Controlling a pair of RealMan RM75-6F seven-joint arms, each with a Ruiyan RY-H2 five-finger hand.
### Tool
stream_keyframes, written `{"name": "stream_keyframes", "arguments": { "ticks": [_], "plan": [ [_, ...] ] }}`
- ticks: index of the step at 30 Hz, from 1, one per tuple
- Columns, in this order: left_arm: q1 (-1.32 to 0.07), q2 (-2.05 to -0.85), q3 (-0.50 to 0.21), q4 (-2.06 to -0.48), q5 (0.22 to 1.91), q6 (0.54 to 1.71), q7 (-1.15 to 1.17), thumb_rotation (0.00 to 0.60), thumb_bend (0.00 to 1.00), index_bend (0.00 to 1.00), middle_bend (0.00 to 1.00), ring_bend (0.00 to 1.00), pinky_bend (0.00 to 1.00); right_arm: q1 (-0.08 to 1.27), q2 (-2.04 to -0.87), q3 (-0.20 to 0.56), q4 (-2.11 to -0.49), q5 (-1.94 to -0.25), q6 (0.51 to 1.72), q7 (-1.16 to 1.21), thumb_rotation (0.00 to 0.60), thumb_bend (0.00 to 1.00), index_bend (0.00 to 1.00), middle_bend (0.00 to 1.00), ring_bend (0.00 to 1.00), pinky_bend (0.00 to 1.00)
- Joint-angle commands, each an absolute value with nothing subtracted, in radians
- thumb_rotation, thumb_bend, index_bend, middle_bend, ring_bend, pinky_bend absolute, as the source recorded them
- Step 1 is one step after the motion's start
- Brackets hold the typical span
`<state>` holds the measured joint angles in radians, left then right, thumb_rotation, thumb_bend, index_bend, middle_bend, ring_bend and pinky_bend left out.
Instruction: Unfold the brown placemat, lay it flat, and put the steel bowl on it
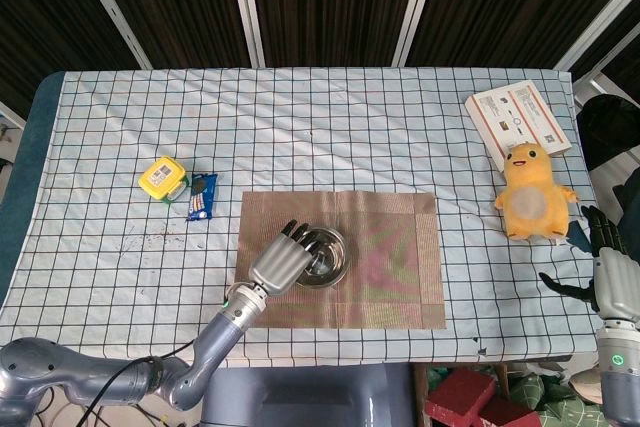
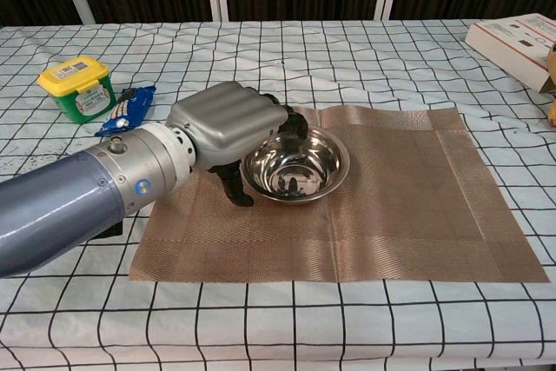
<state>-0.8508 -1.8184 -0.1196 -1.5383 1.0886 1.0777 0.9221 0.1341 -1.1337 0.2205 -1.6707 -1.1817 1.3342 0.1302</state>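
Resting steel bowl (image 2: 297,165) | brown placemat (image 2: 408,197) flat | left hand (image 2: 228,123) at rim | labels unreadable

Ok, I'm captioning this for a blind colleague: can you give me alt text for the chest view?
The robot's left hand rests at the rim of a steel bowl sitting on a flat brown placemat on a checked tablecloth. A yellow-lidded tub and blue packet lie behind, at left.

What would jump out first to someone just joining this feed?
The left hand, fingers over the rim of the steel bowl, which sits on the left half of the flat brown placemat at table centre. Next, the yellow plush toy near the right edge, just ahead of the idle right hand.
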Motion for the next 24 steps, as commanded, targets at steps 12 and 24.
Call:
{"name": "stream_keyframes", "arguments": {
  "ticks": [12,24],
  "plan": [
    [-0.61,-1.406,-0.036,-1.89,1.208,1.37,0.76,0.6,0.05,0.21,0.19,0.13,0.17,0.135,-1.139,0.212,-1.667,-1.193,1.34,0.107,0.6,0.05,0.0,0.0,0.0,0.16],
    [-0.344,-1.151,0.063,-1.856,1.292,1.58,0.445,0.6,0.04,0.05,0.04,0.02,0.06,0.138,-1.166,0.187,-1.646,-1.24,1.369,0.038,0.6,0.05,0.0,0.0,0.0,0.16]
  ]
}}
